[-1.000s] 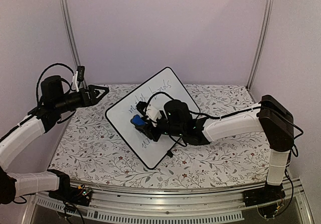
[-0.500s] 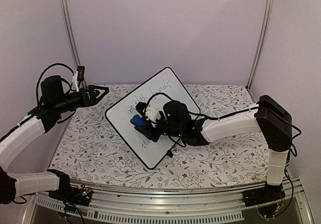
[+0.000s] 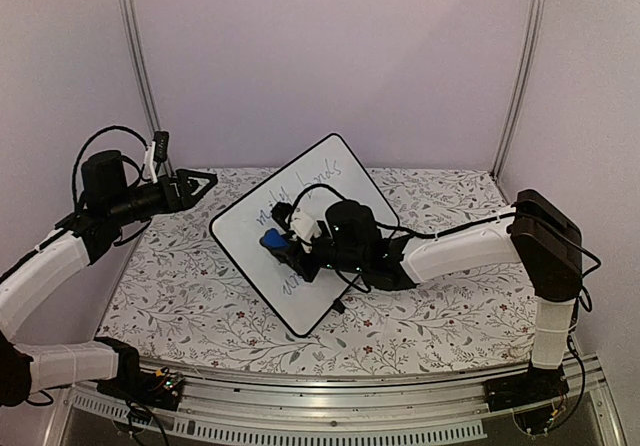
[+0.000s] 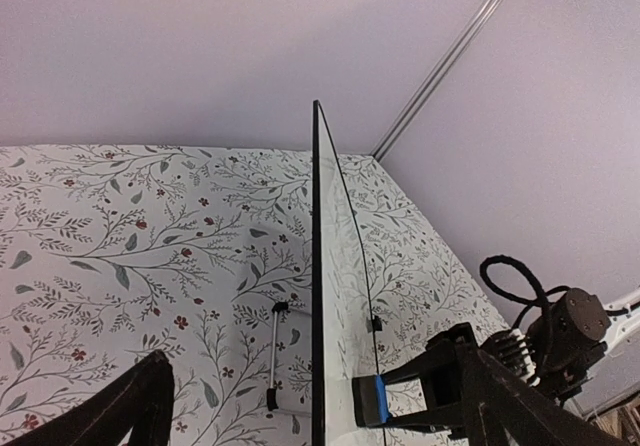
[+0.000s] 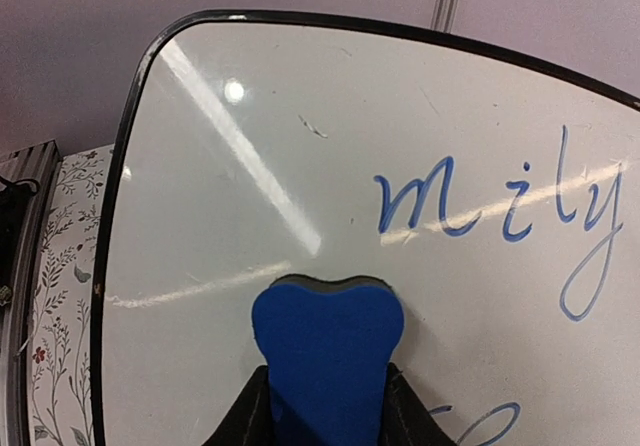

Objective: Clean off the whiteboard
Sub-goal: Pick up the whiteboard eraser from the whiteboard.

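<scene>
The whiteboard [image 3: 240, 234] sits mid-table, turned cornerwise so that it reads as a diamond from above. Its far corner reaches the back wall line, and its near corner stops well short of the table's front edge. The thin black rim is unbroken along the two left edges. The right corner is hidden under the right arm. From the left wrist the board shows as a tall, narrow white face with a dark edge. It is propped up, not lying flat.

The right gripper [image 3: 282, 250] is over the board's left half, clamped tight on a blue eraser [image 5: 327, 351]. The block bulges between the fingers. The eraser's grey felt edge meets the white surface, inside the rounded left corner and apart from the rim. Blue handwriting [image 5: 500, 206] begins just to the eraser's right, not touching it, and runs on towards the board's far corner.

The left gripper [image 3: 203, 182] hangs off the board, beyond its upper-left edge, with its jaws spread wide and holding nothing. A strip of the floral table [image 3: 450, 196] separates it from the rim. Floral cloth borders the board on the left, right and near sides. Metal posts [image 3: 135, 56] stand at the back corners.
</scene>
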Motion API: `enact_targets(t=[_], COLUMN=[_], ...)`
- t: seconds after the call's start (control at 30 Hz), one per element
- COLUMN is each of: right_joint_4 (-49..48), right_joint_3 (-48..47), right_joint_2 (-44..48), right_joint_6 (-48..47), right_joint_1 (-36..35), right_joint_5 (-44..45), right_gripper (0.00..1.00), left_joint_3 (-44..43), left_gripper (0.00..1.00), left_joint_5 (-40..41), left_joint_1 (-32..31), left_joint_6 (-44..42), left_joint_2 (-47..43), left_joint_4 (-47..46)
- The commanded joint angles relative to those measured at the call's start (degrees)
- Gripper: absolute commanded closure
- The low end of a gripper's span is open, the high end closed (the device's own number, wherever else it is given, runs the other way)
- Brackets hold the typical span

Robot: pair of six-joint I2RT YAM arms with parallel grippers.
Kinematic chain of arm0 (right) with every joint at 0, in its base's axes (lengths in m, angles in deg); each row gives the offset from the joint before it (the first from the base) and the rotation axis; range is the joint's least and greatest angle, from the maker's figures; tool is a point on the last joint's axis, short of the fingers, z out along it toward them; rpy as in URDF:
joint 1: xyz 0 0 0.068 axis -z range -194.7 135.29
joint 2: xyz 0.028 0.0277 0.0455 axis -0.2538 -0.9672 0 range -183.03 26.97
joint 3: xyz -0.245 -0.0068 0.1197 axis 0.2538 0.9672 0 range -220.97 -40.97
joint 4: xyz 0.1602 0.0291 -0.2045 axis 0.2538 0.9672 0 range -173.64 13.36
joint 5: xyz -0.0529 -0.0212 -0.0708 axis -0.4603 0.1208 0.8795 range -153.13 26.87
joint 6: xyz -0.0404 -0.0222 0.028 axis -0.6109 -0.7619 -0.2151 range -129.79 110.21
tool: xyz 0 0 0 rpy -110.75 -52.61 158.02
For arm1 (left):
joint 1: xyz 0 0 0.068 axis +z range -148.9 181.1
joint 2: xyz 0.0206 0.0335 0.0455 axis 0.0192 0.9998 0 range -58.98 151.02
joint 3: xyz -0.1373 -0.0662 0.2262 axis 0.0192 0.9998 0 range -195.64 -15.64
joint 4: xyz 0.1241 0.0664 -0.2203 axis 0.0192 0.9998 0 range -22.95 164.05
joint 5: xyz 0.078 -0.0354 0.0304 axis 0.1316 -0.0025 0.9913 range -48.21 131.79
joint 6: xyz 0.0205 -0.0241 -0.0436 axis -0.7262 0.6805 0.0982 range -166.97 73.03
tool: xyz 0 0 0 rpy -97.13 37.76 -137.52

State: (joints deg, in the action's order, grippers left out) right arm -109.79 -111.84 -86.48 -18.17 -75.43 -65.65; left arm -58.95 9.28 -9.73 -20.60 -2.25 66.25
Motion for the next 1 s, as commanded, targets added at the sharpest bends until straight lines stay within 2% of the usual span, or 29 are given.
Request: enact_targets(t=[0.0, 0.17, 0.33, 0.67, 0.97], right_joint_4=[-0.81, -0.79, 0.44, 8.98, 25.44], right_joint_3=[-1.07, -0.59, -0.21, -2.78, -13.75], right_joint_2=[-0.63, 0.43, 3.07, 8.56, 8.39], right_joint_6=[0.71, 0.95, 0.98, 1.61, 1.34], right_joint_1=[0.04, 0.06, 0.07, 0.08, 0.07], right_joint_5=[0.72, 1.07, 1.9, 5.42, 8.18], right_gripper=[0.72, 0.9, 0.9, 0.9, 0.9], left_joint_3=[0.06, 0.05, 0.07, 0.07, -0.02], left_gripper=[0.0, 0.0, 0.0, 0.0, 0.0], left_joint_5=[-0.07, -0.18, -0.27, -0.49, -1.27], left_joint_1=[0.28, 0.32, 0.3, 0.29, 0.17], left_joint_6=[-0.12, -0.13, -0.07, -0.02, -0.87], left_joint_2=[0.18, 0.31, 0.48, 0.8, 1.17], left_joint_4=[-0.41, -0.43, -0.52, -0.58, -0.35])
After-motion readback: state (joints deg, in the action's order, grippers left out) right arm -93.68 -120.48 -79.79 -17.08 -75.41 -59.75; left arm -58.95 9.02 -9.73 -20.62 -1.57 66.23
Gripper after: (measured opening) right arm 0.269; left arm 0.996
